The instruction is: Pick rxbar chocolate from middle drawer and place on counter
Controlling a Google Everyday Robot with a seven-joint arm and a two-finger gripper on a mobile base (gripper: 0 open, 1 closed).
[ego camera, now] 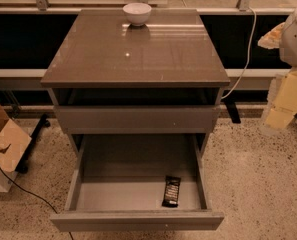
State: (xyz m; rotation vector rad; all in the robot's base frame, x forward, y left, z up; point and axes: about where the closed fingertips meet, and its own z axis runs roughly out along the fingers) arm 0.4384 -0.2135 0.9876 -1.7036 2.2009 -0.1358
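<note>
Gripper (286, 103) hangs at the right edge of the view, raised beside the cabinet and well apart from everything it must handle; it is spread wide open.

Nearest, down and to the left of it as the camera sees it, the middle drawer (138, 220) stands pulled out. The rxbar chocolate (171, 191) lies flat on its floor, near the front wall and just beside the side wall closest to the gripper. That corner is the main hazard: a descent aimed slightly off would likely strike the tall side or the front rim, and a flat wrapper may slide or slip from a shallow pinch. The floor beyond the bar, farther from the gripper, gives open room.

Farther back and higher, the shallower drawer front (137, 118) and the counter (138, 59) edge overhang the rear of the drawer, so a lift drifting backward could catch them; rising straight up looks safer.

Farthest, the white bowl (137, 13) sits at the counter's back edge. The slab nearer the gripper offers broad room for the placement.
</note>
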